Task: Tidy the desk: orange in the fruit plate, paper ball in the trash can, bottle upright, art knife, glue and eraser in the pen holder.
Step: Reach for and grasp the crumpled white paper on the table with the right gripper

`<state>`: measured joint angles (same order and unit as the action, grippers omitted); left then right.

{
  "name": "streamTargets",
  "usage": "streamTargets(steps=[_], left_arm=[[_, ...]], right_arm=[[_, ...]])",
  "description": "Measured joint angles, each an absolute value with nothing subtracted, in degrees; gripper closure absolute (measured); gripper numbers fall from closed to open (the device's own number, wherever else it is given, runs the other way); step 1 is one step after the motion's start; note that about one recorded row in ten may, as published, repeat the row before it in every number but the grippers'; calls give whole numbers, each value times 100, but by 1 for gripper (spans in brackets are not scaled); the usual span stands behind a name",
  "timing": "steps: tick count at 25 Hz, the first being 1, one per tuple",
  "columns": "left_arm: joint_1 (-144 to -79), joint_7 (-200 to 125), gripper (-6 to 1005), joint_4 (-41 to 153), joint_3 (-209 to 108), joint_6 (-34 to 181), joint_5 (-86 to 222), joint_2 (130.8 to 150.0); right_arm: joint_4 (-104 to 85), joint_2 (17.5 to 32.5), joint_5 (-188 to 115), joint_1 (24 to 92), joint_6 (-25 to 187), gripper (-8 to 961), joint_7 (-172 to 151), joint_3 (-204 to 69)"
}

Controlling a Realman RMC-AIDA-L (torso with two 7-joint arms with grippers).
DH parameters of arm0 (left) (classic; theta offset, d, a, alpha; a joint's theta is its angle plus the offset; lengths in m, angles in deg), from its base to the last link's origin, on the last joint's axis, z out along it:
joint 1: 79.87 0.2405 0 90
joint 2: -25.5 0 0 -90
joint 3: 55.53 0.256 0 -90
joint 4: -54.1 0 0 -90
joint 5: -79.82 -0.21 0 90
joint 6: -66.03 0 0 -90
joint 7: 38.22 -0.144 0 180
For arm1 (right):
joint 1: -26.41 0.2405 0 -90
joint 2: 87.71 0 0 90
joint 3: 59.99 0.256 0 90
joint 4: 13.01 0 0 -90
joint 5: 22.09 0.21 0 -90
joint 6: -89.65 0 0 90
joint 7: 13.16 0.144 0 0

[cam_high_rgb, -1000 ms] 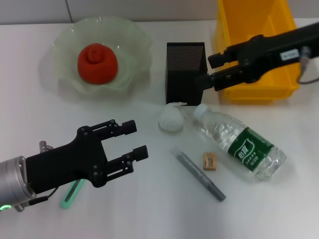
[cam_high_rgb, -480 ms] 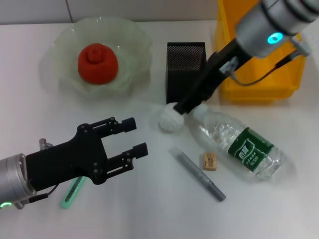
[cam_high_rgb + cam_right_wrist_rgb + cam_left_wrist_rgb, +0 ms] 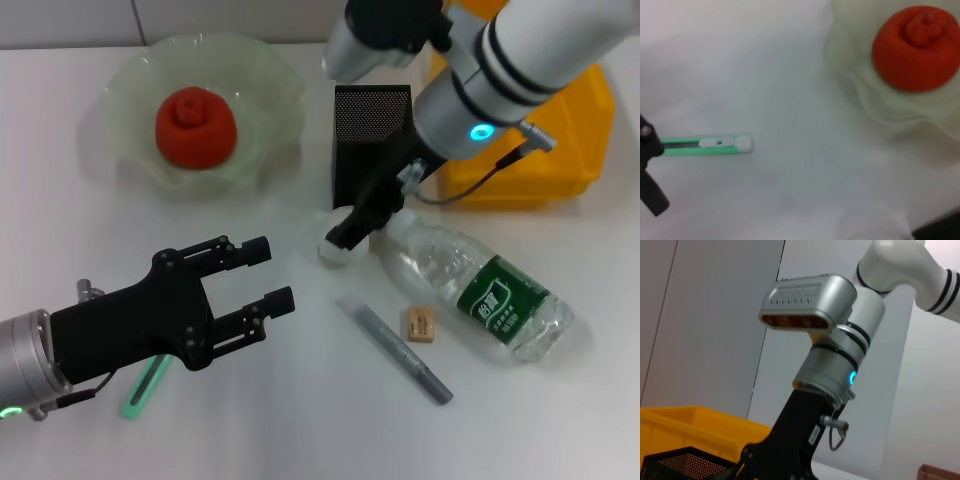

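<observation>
The orange (image 3: 195, 127) lies in the pale green fruit plate (image 3: 128, 92), and the right wrist view shows the orange (image 3: 917, 47) too. My right gripper (image 3: 346, 231) is coming down above the white paper ball (image 3: 331, 252) and hides most of it, just in front of the black mesh pen holder (image 3: 370, 125). The bottle (image 3: 482, 287) lies on its side. Near it are the tan eraser (image 3: 421, 325) and the grey glue stick (image 3: 399, 350). My left gripper (image 3: 272, 274) hovers open at the front left. The green art knife (image 3: 144, 389) lies under that arm, seen as art knife (image 3: 707, 144).
The yellow trash can (image 3: 583, 150) stands at the back right, behind the right arm. The left wrist view shows the right arm (image 3: 832, 365) rising above the yellow bin (image 3: 690, 425) and the mesh holder (image 3: 675, 465).
My right arm has swung from beside the yellow bin down and left to above the paper ball. The left arm has stayed in place.
</observation>
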<state>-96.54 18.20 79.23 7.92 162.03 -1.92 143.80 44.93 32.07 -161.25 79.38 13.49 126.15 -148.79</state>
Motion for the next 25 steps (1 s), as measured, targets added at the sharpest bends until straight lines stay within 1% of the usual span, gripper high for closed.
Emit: streamTargets(steps=[25], left_arm=[[-9674,1820,392,7885,800,16092,-192,14389]], right_arm=[[3944,3214,-15785,7850,2432,169,12576,-15862]])
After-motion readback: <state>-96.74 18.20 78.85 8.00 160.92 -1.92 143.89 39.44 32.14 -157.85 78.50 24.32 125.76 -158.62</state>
